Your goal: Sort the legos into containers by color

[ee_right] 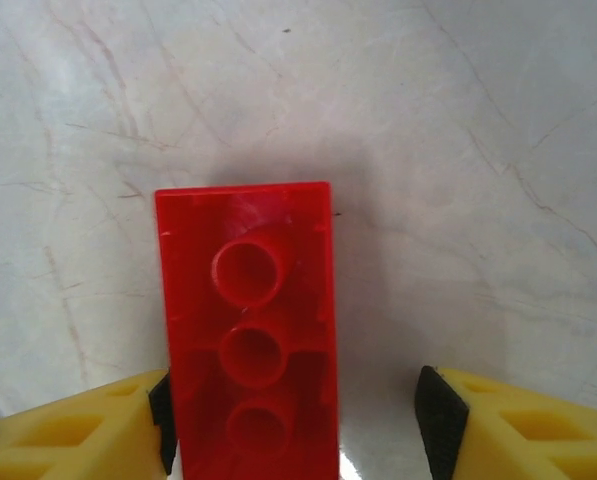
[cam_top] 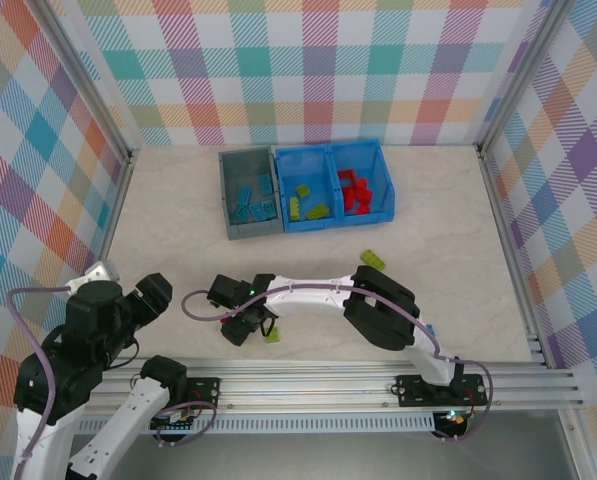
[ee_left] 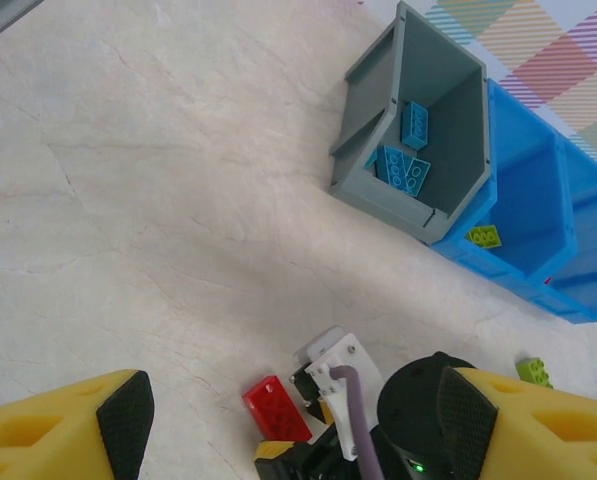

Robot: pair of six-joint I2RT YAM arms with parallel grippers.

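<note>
Straddling an upturned red brick well apart from the grey bin, the right gripper gapes but is closing; the left gripper gapes too.

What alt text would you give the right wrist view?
A red brick lies underside up, its hollow tubes showing, on the pale marbled table between the yellow fingers of the open end effector. One black pad is right at the brick's side; the other stands clear of it.
</note>
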